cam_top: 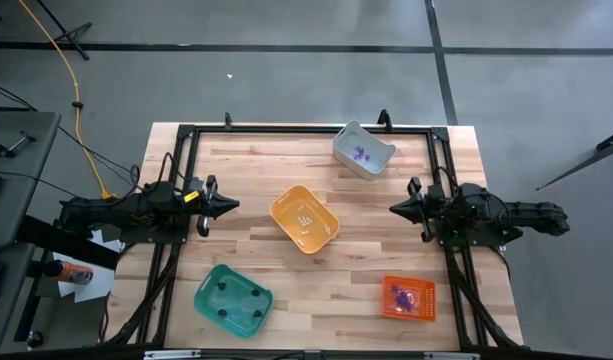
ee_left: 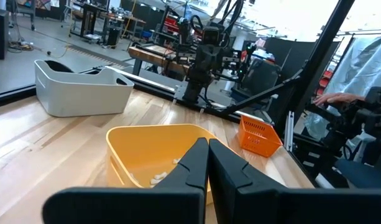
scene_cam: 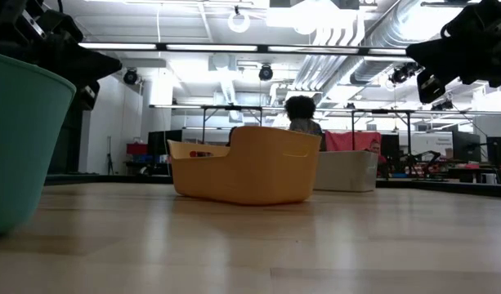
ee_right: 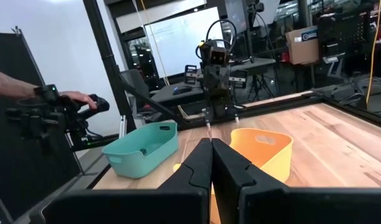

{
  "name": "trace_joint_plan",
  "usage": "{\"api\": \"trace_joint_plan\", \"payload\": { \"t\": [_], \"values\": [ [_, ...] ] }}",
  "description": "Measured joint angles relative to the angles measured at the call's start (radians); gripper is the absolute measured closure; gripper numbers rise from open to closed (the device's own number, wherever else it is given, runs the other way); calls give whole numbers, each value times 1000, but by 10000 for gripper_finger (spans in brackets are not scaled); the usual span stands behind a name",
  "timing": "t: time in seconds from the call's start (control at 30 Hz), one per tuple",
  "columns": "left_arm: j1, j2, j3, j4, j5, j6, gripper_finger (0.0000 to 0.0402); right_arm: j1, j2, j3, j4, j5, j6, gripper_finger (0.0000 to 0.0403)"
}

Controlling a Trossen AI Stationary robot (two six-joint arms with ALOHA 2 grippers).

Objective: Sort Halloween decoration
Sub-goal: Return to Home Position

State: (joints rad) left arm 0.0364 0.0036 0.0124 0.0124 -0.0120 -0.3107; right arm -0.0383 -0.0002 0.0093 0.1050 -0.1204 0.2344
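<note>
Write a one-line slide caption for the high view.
Left gripper and right gripper, both shut, flank the yellow bin holding whitish trinkets.

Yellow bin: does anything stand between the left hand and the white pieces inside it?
Nothing on the table does. Only bare wood lies between the left hand and the yellow bin, then the bin's own wall before the white pieces. The right hand waits opposite.

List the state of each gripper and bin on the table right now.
Left gripper: fingers shut, empty, left of yellow bin.
Right gripper: fingers shut, empty, right of yellow bin.
Yellow bin: upright, holds whitish trinkets.
White bin: upright, holds purple trinkets.
Orange bin: upright, holds purple pieces.
Green bin: upright, holds black trinkets.
</note>
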Motion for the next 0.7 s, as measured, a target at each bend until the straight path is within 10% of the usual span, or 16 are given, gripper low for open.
{"api": "trace_joint_plan", "payload": {
  "t": [0.7],
  "values": [
    [43, 0, 0, 0, 0, 0, 401, 0, 0, 0, -12, 1, 0, 402]
  ]
}}
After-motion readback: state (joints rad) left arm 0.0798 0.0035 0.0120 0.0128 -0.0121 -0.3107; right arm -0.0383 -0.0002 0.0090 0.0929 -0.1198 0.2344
